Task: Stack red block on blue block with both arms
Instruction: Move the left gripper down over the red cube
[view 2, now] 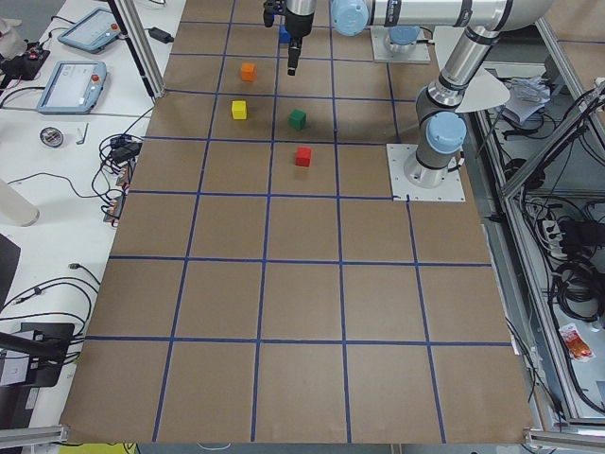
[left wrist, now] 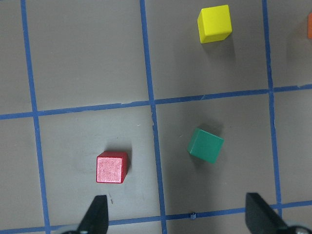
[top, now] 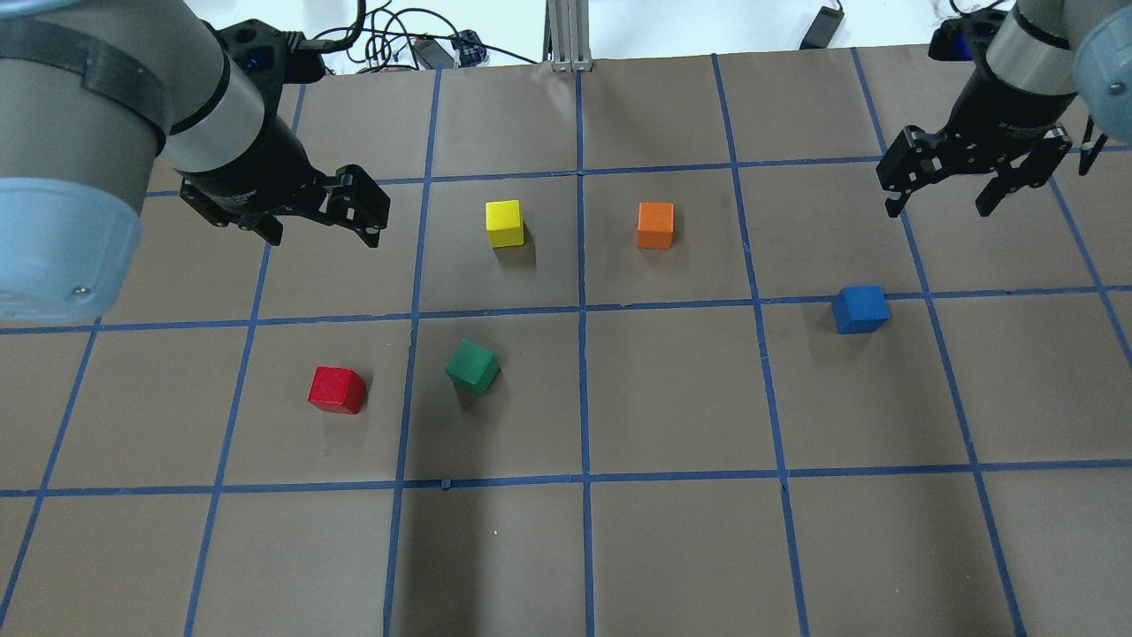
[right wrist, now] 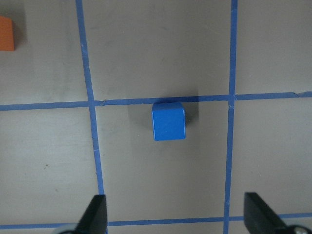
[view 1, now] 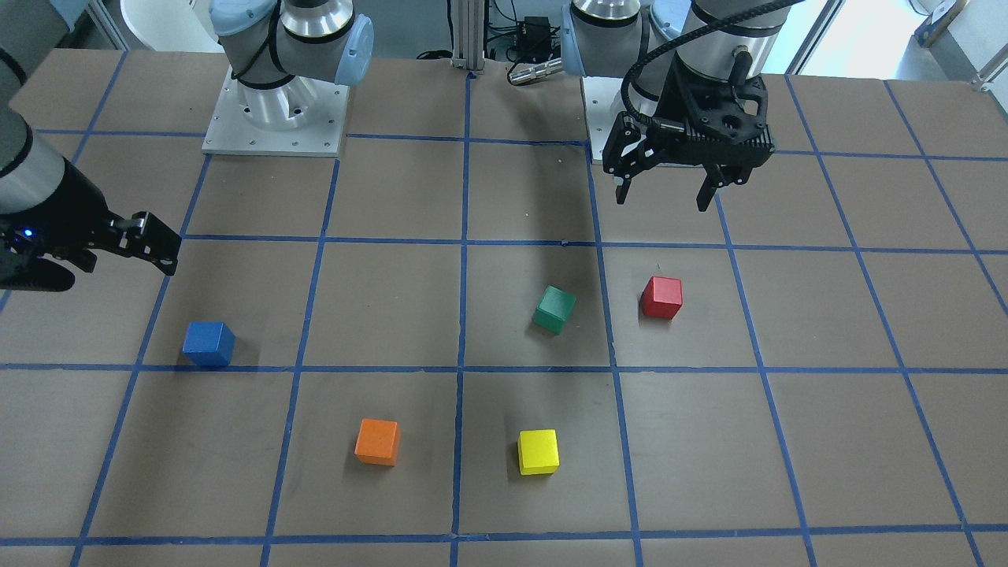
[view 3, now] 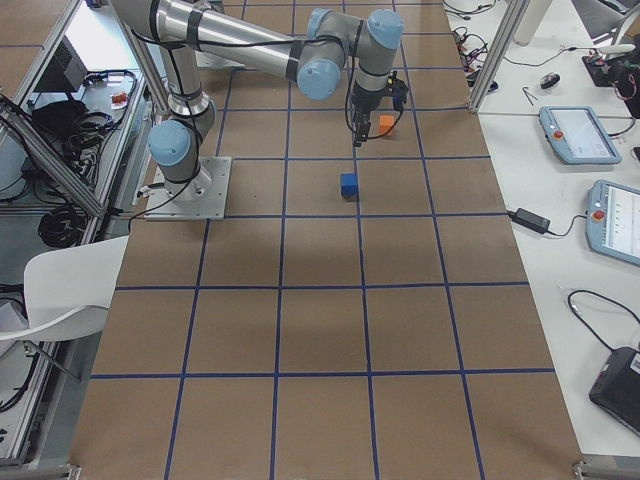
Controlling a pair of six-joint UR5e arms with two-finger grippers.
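The red block [top: 337, 389] sits on the table's left half; it also shows in the front view [view 1: 661, 297] and the left wrist view [left wrist: 112, 167]. My left gripper [top: 323, 234] hangs open and empty above the table, apart from the red block, which lies just ahead of its left fingertip [left wrist: 97, 214]. The blue block [top: 860, 309] sits on the right half, against a blue tape line [right wrist: 168, 120]. My right gripper [top: 937, 205] is open and empty, raised beyond the blue block, which lies centred ahead of its jaws in the right wrist view.
A green block [top: 472, 366] lies turned, right of the red block. A yellow block [top: 504, 223] and an orange block [top: 655, 225] stand farther out, mid-table. The brown table [top: 672, 548] has a blue tape grid.
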